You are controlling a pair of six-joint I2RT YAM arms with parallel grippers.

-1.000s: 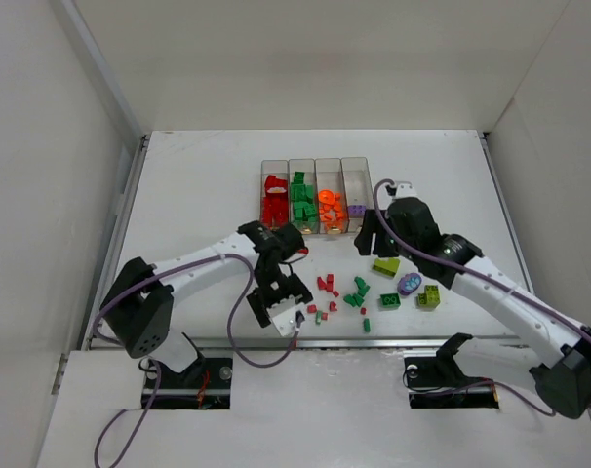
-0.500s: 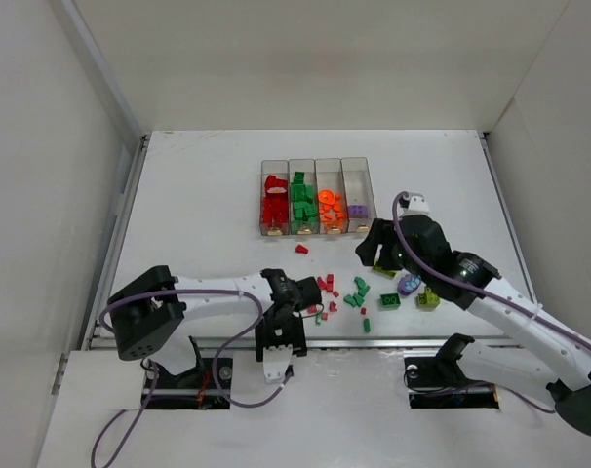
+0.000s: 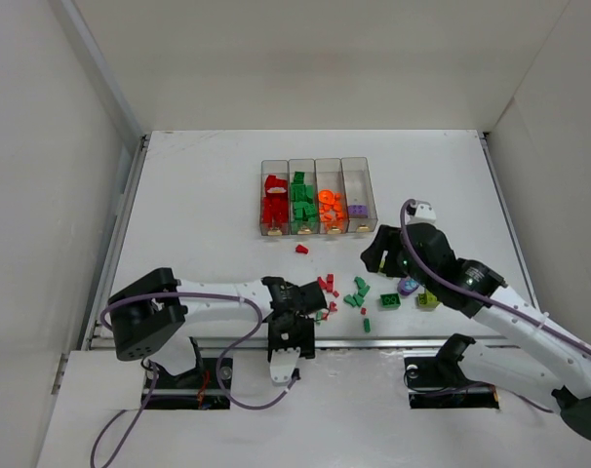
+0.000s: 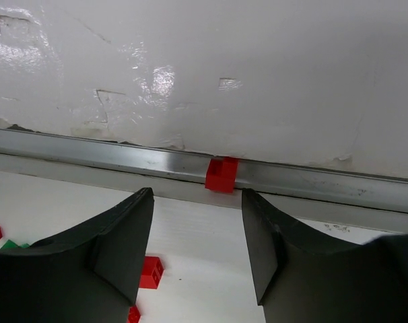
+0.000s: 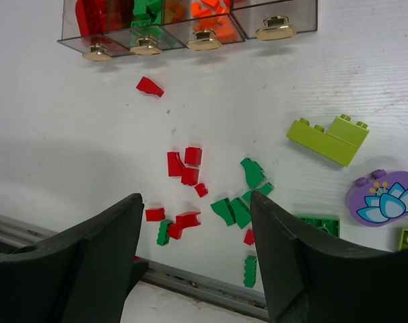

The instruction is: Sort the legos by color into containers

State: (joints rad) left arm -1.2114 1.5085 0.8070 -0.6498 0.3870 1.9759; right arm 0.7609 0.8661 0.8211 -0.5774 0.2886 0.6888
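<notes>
Four joined clear bins (image 3: 341, 174) stand at mid-table, holding red, green, orange and purple legos; their brass-dotted ends show in the right wrist view (image 5: 274, 28). Loose red legos (image 3: 327, 285) and green legos (image 3: 357, 292) lie near the front edge. One red wedge (image 3: 300, 250) lies just below the bins. My left gripper (image 3: 294, 327) is open and empty, low over the front edge (image 4: 196, 202); a red brick (image 4: 221, 173) sits on the rail ahead of it. My right gripper (image 3: 374, 255) is open and empty, above the loose pile (image 5: 195, 202).
A lime brick (image 5: 328, 138), a purple oval piece (image 5: 382, 197) and a green plate (image 3: 389, 300) lie right of the pile. A metal rail (image 5: 204, 286) runs along the table's front edge. White walls enclose the table on three sides.
My left arm has moved a little lower and nearer the front edge. A red wedge now lies below the bins. My right gripper has moved a little nearer, away from the bins.
</notes>
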